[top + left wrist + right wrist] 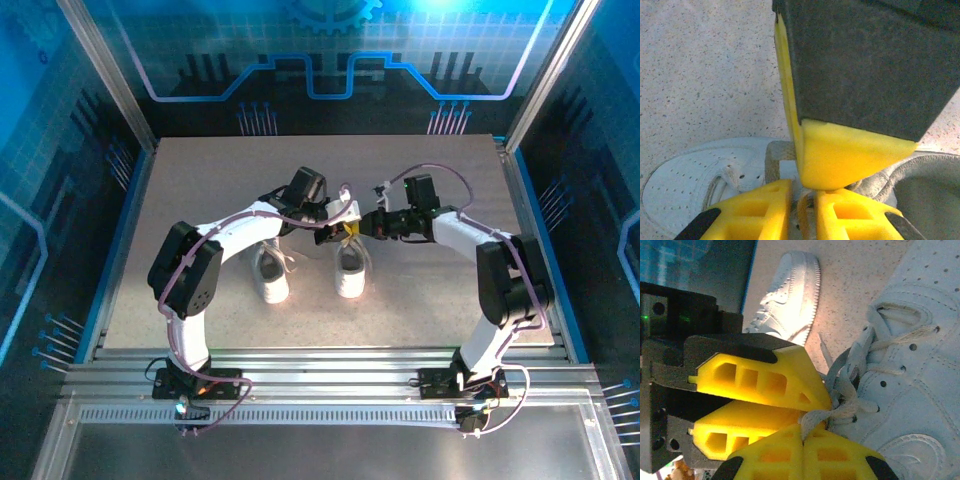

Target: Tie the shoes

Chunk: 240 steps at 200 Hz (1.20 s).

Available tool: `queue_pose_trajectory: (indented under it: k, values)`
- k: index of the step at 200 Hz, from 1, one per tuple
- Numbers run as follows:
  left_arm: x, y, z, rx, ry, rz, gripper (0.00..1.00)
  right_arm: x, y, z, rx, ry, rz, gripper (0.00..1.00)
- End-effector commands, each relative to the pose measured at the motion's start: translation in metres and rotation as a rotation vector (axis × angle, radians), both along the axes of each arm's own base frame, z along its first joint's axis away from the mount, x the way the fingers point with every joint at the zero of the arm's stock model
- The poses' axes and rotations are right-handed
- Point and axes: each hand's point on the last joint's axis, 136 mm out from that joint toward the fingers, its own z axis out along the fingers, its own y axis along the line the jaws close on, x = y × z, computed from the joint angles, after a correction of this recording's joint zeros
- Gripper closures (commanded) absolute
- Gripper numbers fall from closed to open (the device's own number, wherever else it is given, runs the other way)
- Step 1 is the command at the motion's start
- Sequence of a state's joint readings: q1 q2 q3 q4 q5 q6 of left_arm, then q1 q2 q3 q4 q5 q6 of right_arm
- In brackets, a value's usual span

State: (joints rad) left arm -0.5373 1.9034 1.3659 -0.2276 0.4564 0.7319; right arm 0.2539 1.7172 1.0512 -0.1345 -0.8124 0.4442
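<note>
Right gripper (802, 429) clamped tight on thin white lace (842, 390), just over tongue of right-hand small white low-top sneaker (910, 390). Left gripper (817, 411) tip to tip with it, jaws nearly together at same lace bundle; real pinch there, cannot tell. Second white sneaker (271, 278) alongside on speckled grey tabletop (200, 200). Risks: hard pull, lace slips out of grip or light sneaker drags; crowded fingertips collide.

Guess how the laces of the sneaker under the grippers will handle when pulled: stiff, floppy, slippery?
Likely floppy: the laces sag in loose loops over the sneaker. Probably light, so tugging may drag or tip the small sneaker before they tension. Their flat cloth look suggests fair grip for the right gripper, shut on them.
</note>
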Motion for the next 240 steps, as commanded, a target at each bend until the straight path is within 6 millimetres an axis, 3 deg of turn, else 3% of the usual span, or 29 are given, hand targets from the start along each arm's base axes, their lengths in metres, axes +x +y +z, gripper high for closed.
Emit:
queue_pose_trajectory:
  k: [1,23,42,62,107,128,197,240]
  values:
    - [0.001,-0.001,0.001,-0.003,0.017,0.005,0.78,-0.019,-0.001,-0.015,-0.156,-0.006,0.086,1.0]
    - [-0.001,-0.001,0.002,-0.009,0.02,0.006,0.77,-0.023,-0.002,-0.015,-0.231,-0.043,0.133,1.0]
    - [-0.004,0.0,0.006,-0.019,0.009,0.002,0.71,-0.024,-0.004,-0.016,-0.297,-0.104,0.148,1.0]
    - [-0.009,0.006,0.018,-0.052,-0.024,-0.005,0.63,-0.022,-0.005,-0.015,-0.332,-0.162,0.176,1.0]
    - [-0.02,0.038,0.057,-0.188,-0.072,-0.026,0.52,-0.021,-0.001,-0.009,-0.412,-0.269,0.294,1.0]
    - [-0.017,0.045,0.065,-0.234,-0.089,-0.038,0.48,-0.024,0.0,-0.004,-0.427,-0.32,0.317,1.0]
    - [0.002,0.031,0.072,-0.339,-0.111,-0.132,0.4,-0.023,-0.009,0.018,-0.48,-0.469,0.33,1.0]
    - [0.006,0.023,0.067,-0.353,-0.07,-0.188,0.38,-0.021,-0.008,0.017,-0.495,-0.504,0.343,1.0]
